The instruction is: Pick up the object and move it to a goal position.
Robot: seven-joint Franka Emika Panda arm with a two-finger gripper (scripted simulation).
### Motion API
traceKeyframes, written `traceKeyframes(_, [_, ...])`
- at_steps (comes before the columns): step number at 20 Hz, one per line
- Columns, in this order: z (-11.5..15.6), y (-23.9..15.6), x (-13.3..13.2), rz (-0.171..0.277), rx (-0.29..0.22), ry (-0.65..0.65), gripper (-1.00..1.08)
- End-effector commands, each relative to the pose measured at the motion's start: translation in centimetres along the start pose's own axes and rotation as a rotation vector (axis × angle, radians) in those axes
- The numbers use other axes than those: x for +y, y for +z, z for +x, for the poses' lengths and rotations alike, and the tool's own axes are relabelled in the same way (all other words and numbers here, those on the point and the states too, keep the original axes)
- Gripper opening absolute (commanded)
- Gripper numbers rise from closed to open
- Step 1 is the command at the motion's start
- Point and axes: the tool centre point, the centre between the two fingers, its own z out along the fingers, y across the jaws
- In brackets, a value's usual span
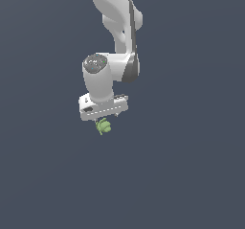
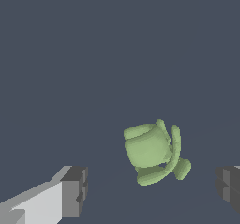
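tool (image 1: 104, 119) of our white arm is released, its dark pads (image 2: 75, 192) spread on both sides of the small knobbly light-green object (image 2: 152, 153), lying between them on the grey tabletop (image 1: 191, 175), so we can move down onto it next.

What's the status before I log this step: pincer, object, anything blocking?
Pincer open, fingers apart either side of the object. Object not gripped, sits between and below the fingers. Nothing else in view to block.
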Motion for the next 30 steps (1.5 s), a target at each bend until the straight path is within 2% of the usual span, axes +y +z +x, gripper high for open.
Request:
traceKeyframes(1, [-0.3,0.7,0.5,-0.002,0.001,-0.063,1.0])
traceKeyframes(8, [-1.0,2.2,1.6,-0.006,0.003,-0.208,1.0])
traceKeyframes(14, [-1.3,3.0,2.1,-0.008,0.004,-0.284,1.0])
traceKeyframes(24, [-1.5,3.5,2.3,-0.009,0.005,-0.31,1.0])
traceKeyframes(30, [-1.5,5.7,2.3,-0.009,0.005,-0.313,1.0])
